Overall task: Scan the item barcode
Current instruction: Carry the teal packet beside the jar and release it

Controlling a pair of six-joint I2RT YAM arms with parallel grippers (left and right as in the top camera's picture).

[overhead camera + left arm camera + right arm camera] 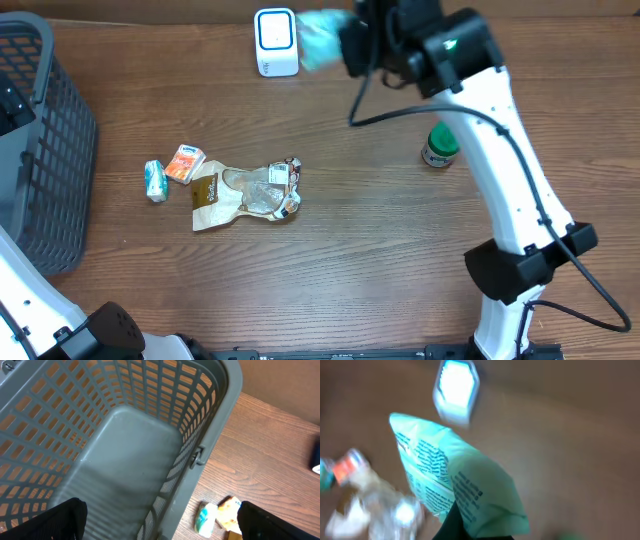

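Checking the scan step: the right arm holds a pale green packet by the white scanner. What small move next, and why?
Probably turn the pale green plastic packet so its printed face meets the lit window of the white box-shaped scanner. The right gripper, jaws shut, holds it just beside the scanner, tilted; I can't see a barcode facing it.

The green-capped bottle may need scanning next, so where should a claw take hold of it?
Probably grip the green-capped bottle around its cap, coming straight down from above. It seems to stand upright with the round cap topmost, so the fingers can likely straddle it.
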